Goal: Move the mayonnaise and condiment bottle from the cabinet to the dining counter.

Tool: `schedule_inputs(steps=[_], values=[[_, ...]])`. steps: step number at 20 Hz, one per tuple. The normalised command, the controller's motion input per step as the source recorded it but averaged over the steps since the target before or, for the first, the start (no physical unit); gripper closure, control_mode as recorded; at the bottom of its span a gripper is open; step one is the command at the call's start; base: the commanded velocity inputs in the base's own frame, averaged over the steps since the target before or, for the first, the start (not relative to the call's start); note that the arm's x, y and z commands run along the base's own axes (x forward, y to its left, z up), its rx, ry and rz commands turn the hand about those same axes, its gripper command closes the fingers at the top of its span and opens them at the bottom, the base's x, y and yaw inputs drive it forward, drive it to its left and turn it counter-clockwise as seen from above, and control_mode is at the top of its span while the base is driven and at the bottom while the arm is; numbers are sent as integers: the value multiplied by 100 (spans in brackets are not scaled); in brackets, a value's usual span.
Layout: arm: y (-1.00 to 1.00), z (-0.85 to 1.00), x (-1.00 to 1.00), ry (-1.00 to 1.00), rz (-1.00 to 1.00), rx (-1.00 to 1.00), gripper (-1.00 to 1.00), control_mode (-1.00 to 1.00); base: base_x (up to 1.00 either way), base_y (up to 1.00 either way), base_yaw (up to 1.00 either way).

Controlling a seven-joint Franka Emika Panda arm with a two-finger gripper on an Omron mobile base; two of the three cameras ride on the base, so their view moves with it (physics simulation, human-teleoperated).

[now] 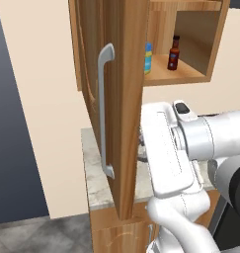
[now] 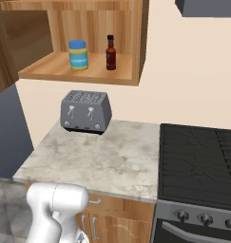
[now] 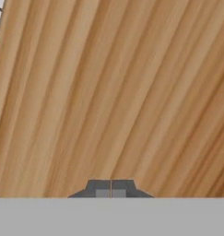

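Beside the open cabinet [image 1: 119, 99] door's edge, closed hand [image 3: 110, 189].

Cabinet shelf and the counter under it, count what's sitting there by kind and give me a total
Jars: 1, the mayonnaise on the cabinet shelf
Bottles: 1, the condiment bottle to the right of the jar, apart from it
Toasters: 1, the grey toaster on the marble counter below
Total: 3
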Motion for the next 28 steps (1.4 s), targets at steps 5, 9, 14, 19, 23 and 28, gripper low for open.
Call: schedule_inputs(steps=[5, 9, 14, 19, 23, 28], values=[[-55, 0, -2, 1, -25, 0, 100, -100, 0, 0, 0], [-93, 12, -21, 14, -19, 2, 100, -100, 0, 0, 0], [-72, 3, 12, 24, -54, 1, 100, -100, 0, 0, 0], [-50, 0, 24, 17, -69, 0, 100, -100, 0, 0, 0], [-32, 1, 46, 21, -62, -3, 100, -100, 0, 0, 0], [-18, 6, 62, 29, -44, -13, 100, -100, 0, 0, 0]])
